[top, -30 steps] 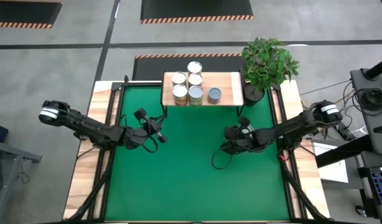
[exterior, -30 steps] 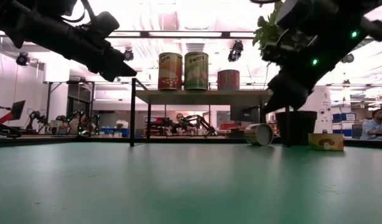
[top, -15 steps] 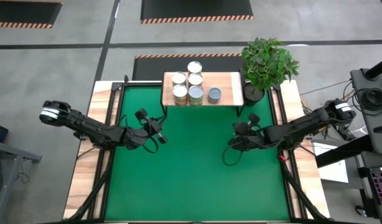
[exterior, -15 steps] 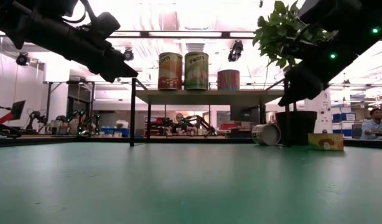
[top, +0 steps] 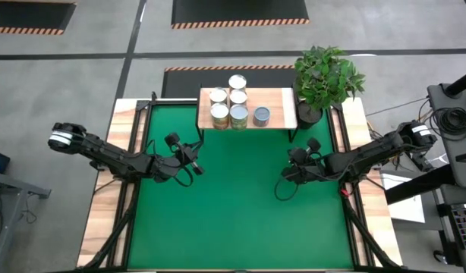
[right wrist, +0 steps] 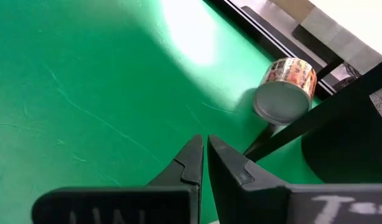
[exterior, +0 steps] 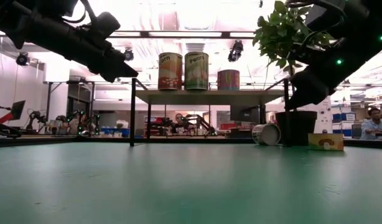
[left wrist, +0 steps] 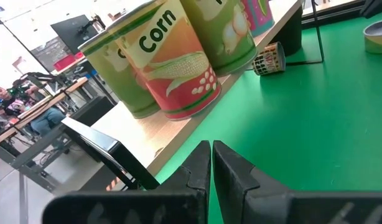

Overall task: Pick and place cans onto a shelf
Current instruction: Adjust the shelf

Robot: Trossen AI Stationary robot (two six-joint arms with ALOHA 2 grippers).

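Observation:
The shelf (top: 281, 101), a light-wood board on black legs, stands at the table's far edge with several cans (top: 229, 106) upright on it. In the low view, three of these cans (exterior: 194, 70) show on the board (exterior: 203, 96). One more can (right wrist: 287, 87) lies on its side on the green mat beside a shelf leg, also seen in the low view (exterior: 266, 134). My left gripper (top: 195, 149) hovers shut, left of the shelf and pointing at the corn-labelled cans (left wrist: 172, 62). My right gripper (top: 295, 159) hovers shut near the shelf's right end, above the mat and short of the lying can.
A potted plant (top: 326, 78) stands at the shelf's right end, its dark pot (exterior: 297, 127) right behind the lying can. A small yellow can (exterior: 325, 142) sits to the right of the pot. Green mat (top: 233, 212) stretches toward the near edge.
My right gripper has drawn back toward the table's right edge, staying shut and rolling a little at the wrist. The can on its side has shifted slightly to the right in the low view.

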